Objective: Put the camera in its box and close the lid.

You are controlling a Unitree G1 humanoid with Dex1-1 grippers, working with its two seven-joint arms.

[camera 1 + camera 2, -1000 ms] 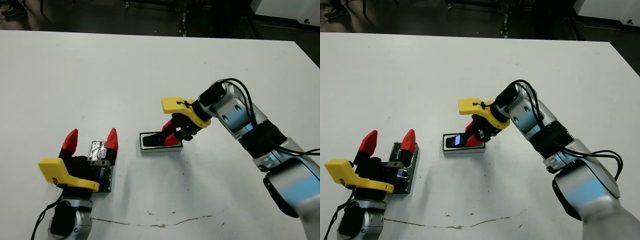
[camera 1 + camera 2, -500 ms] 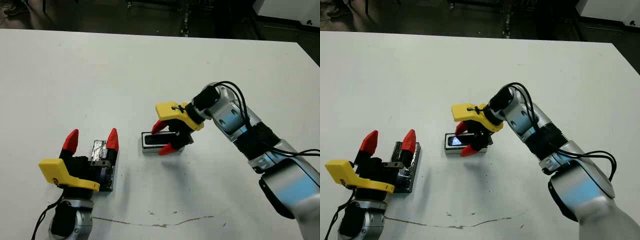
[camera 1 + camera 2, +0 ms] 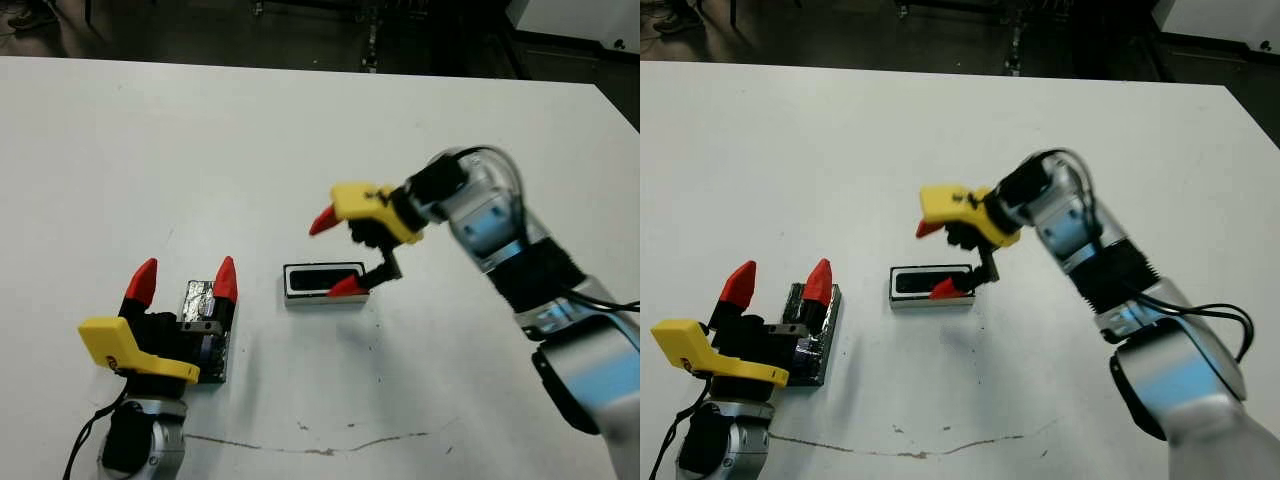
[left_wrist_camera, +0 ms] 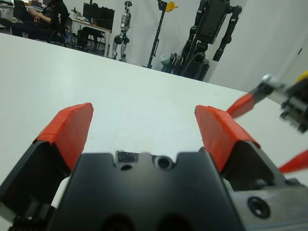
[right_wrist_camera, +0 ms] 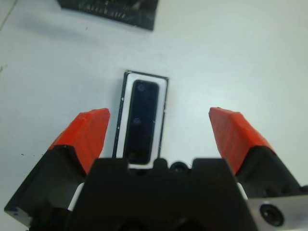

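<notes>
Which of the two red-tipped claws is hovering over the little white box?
The right gripper, fingers spread above the box holding the camera. The left gripper sits over the lid instead.

Bright, even overhead light, soft short shadows on the table [image 3: 200, 150], wrist views slightly blurred.

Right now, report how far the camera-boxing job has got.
Done: the camera lies inside the box, and the right gripper is open above it, holding nothing. In hand: nothing is gripped; the left gripper is open over the lid, which lies on the table to the box's left. Left: pick up the lid and close it onto the box.
</notes>
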